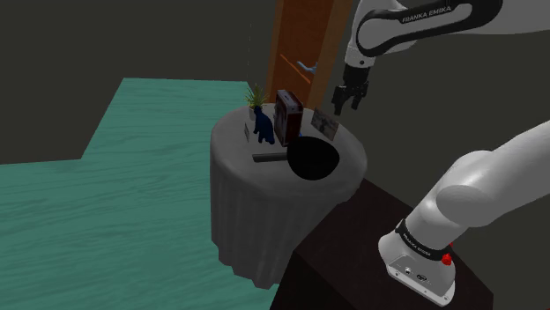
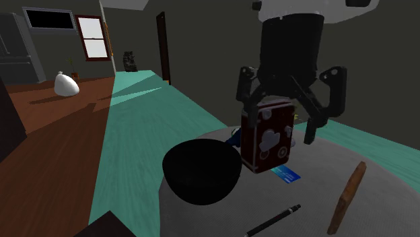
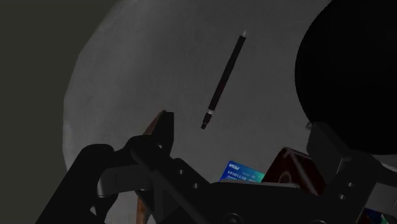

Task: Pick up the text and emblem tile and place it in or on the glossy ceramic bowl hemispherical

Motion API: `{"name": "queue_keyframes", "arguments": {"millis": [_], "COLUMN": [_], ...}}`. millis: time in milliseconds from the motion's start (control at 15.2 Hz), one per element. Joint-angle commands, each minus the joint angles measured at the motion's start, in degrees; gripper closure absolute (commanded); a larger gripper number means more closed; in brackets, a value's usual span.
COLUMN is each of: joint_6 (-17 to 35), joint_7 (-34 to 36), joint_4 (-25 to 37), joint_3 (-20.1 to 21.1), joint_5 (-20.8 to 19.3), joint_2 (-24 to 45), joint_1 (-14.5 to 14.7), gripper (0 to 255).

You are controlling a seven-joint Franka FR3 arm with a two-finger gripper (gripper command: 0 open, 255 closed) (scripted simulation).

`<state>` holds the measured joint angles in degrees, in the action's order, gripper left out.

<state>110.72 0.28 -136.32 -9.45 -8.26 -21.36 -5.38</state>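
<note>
Jaws: spread apart and empty, with no object between them.
Gripper (image 1: 347,104): hangs in the air and points down. In the shoulder view it is above the tile and slightly to its right, not touching anything.
Tile (image 1: 323,124): stands tilted on its edge on the table (image 1: 264,211), which is round and draped in grey. Its pale, marked face shows in the shoulder view. In the wrist view its brown edge appears close beside one finger, apart from it.
Bowl (image 1: 310,164): black and round, and sits on the table near the tile on the side toward the stand. Nothing shows inside it.
Neighbours: a dark red box (image 2: 269,134) stands just beside the tile, and a blue card (image 2: 286,174) lies flat near the box. A black pen (image 3: 224,79) lies on the cloth between tile and bowl. A blue figure (image 1: 263,128) and a small plant (image 1: 254,95) stand beyond the box.
Done so far: apparently only the approach, since the tile is not grasped or lifted and the bowl has received nothing.
Left to do: probably come down over the tile, close on its thin edge, lift it, carry it to the bowl and let go.
Risk: the tile is thin and tilted with the box close by, so a finger may nudge either one.
</note>
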Motion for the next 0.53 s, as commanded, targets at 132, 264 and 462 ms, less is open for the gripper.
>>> {"name": "queue_keyframes", "arguments": {"millis": [132, 264, 462], "joint_6": [6.03, 8.52, 11.78], "joint_7": [-2.23, -3.59, -5.86], "joint_4": [3.31, 5.37, 8.99], "joint_3": [-2.60, -3.80, -5.34], "joint_5": [0.75, 1.56, 3.38], "joint_2": [7.99, 11.95, 18.03], "joint_1": [-0.89, -1.36, -2.16], "gripper": [0, 0, 0]}}
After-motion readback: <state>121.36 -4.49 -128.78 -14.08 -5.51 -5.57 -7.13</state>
